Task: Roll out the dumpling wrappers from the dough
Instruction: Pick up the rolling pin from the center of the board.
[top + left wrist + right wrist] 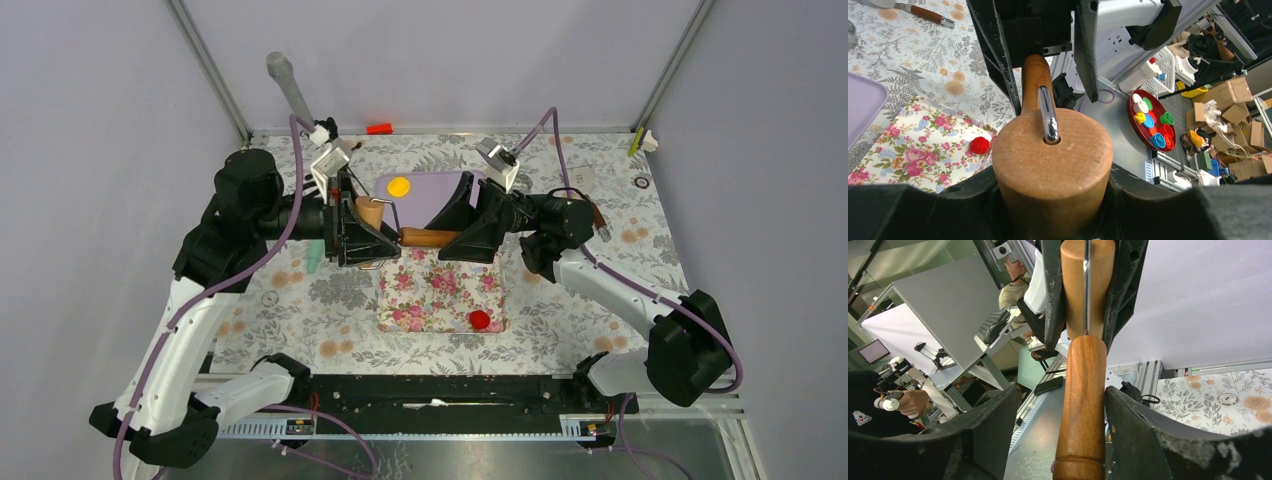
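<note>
A wooden rolling pin hangs level over the far edge of the floral cloth (440, 290). My left gripper (362, 232) is shut on its thick roller (1050, 165), both fingers pressed against the wood. The brown handle (1083, 405) points at my right gripper (465, 225), which is open around it. One finger (1143, 440) touches the handle and the other stands clear. The dough, a small red ball (480, 320), lies on the cloth's near right corner and also shows as the red ball (979, 145) in the left wrist view. A yellow wrapper (399, 186) lies on the purple tray (445, 188).
A grey cylinder (290, 85) leans at the back left corner. A red-orange block (379, 128) sits at the back edge. A brown-handled tool (600, 220) and a round disc (578, 178) lie right of the tray. A green strip (313, 262) lies left of the cloth.
</note>
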Action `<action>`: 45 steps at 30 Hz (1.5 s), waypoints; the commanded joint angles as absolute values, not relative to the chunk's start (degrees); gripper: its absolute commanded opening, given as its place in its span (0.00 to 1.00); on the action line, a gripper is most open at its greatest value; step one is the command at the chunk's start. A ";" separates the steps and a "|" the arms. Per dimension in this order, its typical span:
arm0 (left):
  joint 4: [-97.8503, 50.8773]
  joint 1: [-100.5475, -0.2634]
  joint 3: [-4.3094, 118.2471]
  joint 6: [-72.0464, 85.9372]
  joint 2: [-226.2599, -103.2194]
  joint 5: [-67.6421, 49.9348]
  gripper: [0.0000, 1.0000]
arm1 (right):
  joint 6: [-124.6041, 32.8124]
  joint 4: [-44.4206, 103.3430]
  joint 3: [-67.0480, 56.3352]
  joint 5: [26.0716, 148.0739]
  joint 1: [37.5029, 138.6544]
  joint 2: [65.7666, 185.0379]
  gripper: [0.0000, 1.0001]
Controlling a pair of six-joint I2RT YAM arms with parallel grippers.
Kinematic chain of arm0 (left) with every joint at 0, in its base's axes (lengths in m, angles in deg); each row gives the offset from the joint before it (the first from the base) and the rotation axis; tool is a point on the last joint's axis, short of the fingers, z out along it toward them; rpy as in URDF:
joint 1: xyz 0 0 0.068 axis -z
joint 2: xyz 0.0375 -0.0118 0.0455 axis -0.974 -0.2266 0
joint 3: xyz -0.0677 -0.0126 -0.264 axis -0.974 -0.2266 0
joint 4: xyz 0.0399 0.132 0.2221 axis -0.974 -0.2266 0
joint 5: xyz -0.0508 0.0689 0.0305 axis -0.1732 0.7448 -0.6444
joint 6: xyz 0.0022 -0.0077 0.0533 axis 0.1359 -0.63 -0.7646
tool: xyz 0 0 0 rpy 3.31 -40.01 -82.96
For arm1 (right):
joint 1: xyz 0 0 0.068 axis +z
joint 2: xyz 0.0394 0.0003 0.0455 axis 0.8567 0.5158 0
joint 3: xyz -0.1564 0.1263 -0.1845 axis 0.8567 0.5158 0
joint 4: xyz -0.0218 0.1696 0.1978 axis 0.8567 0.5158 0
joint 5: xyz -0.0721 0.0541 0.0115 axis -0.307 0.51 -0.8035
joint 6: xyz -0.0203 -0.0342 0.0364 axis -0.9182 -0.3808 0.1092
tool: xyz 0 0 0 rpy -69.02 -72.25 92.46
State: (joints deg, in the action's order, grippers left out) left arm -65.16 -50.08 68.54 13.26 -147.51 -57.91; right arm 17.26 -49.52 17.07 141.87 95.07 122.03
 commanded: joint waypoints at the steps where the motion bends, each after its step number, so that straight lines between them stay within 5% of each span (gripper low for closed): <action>1: -57.90 -50.85 68.51 16.37 -146.31 -54.79 0.00 | 17.85 -55.58 15.64 140.98 95.86 121.07 0.73; 10: -50.82 -51.77 60.17 30.43 -144.19 -51.04 0.00 | 11.05 -49.56 17.65 138.31 95.85 118.45 0.76; 29: -52.79 -51.86 64.27 30.78 -143.91 -48.83 0.00 | 8.98 -44.92 18.61 136.78 95.85 118.98 0.74; 35: -53.24 -51.86 65.78 31.21 -144.07 -47.93 0.00 | 6.62 -40.46 17.96 135.97 95.85 118.93 0.44; 45: -56.33 -51.86 66.10 30.04 -144.98 -46.43 0.00 | 7.64 -42.04 17.69 136.14 95.87 119.29 0.29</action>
State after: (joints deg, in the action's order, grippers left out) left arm -58.69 -51.74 63.23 30.54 -144.99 -49.02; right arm 7.32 -37.63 18.84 135.72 95.18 120.13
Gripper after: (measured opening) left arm 0.443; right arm 0.395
